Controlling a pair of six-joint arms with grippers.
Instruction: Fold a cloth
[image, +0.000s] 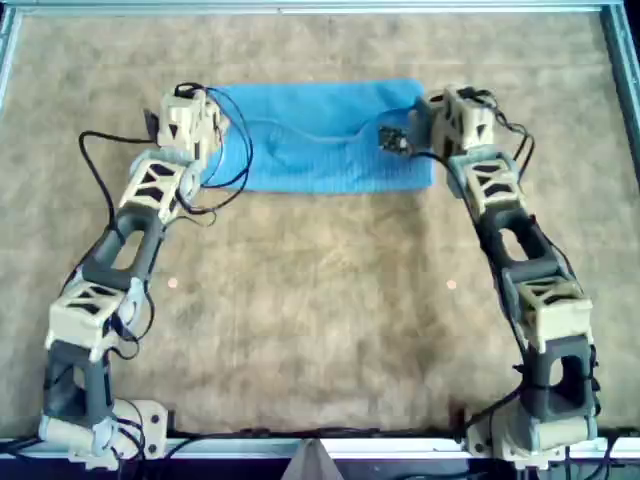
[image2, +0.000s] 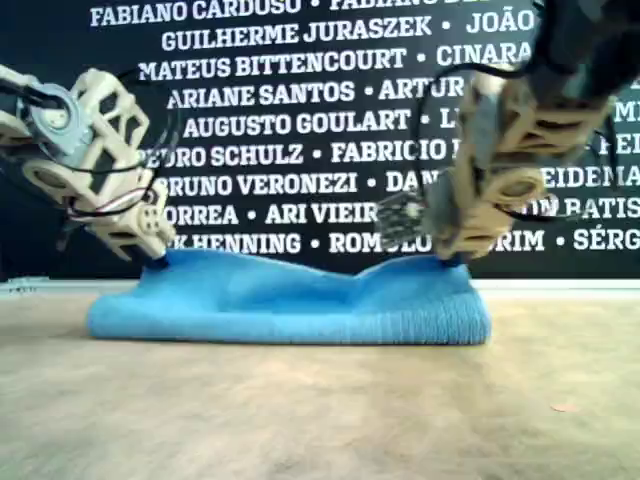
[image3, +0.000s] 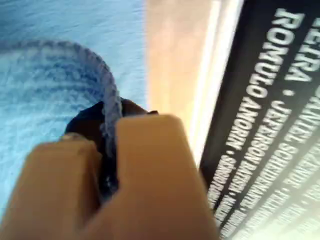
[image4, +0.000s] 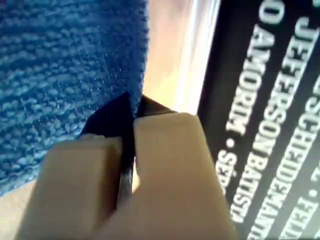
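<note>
The light blue cloth lies as a wide band on the far part of the table, and in the exterior view the cloth shows a thick doubled front edge. At its end on the overhead view's left, my left gripper is shut on the hem. The left wrist view shows the hem pinched between the left gripper's fingers. At the other end, my right gripper is shut on the cloth's edge. The right wrist view shows cloth clamped in the right gripper. The top layer sags between them.
The table has a tan carpet-like top with a metal frame around it. A black wall with white names stands just behind the cloth. Black cables from the left arm hang over the cloth.
</note>
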